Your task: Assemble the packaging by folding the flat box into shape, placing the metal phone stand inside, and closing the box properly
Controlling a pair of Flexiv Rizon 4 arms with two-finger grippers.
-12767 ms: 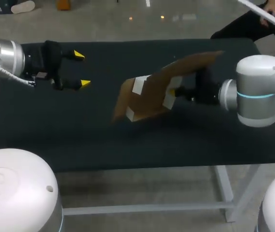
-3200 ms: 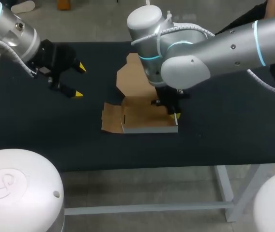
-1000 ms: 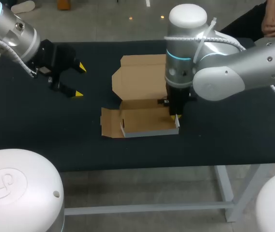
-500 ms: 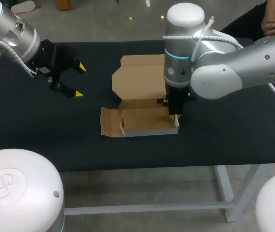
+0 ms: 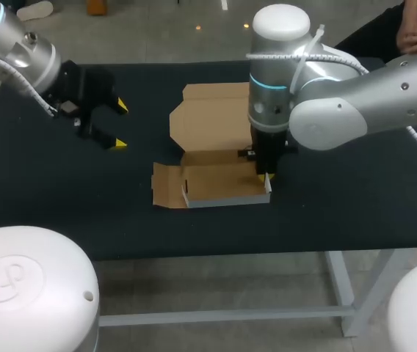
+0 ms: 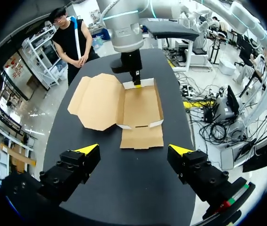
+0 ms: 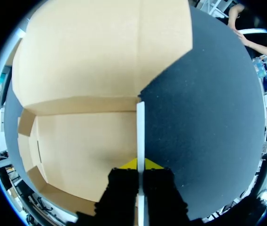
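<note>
the cardboard box (image 5: pixel 219 187), held aloft 12.8 s earlier, is now laid open at the middle of the table (image 5: pixel 341 205), its lid (image 5: pixel 212 121) spread flat on the far side. its right side wall (image 7: pixel 140 132) is clamped between the fingers of the right gripper (image 5: pixel 266 176), unmoved over the last second. the left gripper (image 5: pixel 119 123) is held well apart to the left, jaws wide apart.
</note>
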